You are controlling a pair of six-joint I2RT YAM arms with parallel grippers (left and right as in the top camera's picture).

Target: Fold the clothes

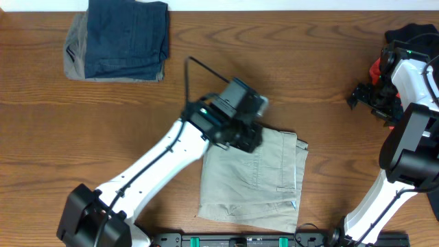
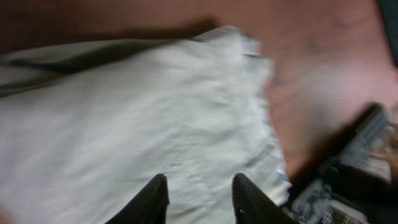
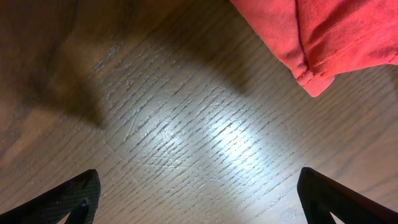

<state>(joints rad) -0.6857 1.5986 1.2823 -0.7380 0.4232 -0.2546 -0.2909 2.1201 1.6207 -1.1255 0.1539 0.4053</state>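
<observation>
Robot lab: wood table (image 1: pixel 309 68), left arm (image 1: pixel 158 161), right arm (image 1: pixel 415 82).

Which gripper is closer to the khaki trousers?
Left. The left gripper is right over the trousers, at their far edge; the right gripper is well off to the side, above bare table beside the red garment.

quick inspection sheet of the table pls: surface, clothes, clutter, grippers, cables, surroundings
surface: wooden table, bare wood between the items
job's things: khaki trousers, folded flat near the front edge
clutter: folded jeans on a grey garment, far left; black garment and red garment, far right
grippers: left gripper over the trousers, jaws partly open, contact with the cloth cannot be told; right gripper over bare wood beside the red garment, jaws wide open
cables: black cable looping off the left arm
surroundings: base rail at the front edge; pale strip beyond the far edge
</observation>
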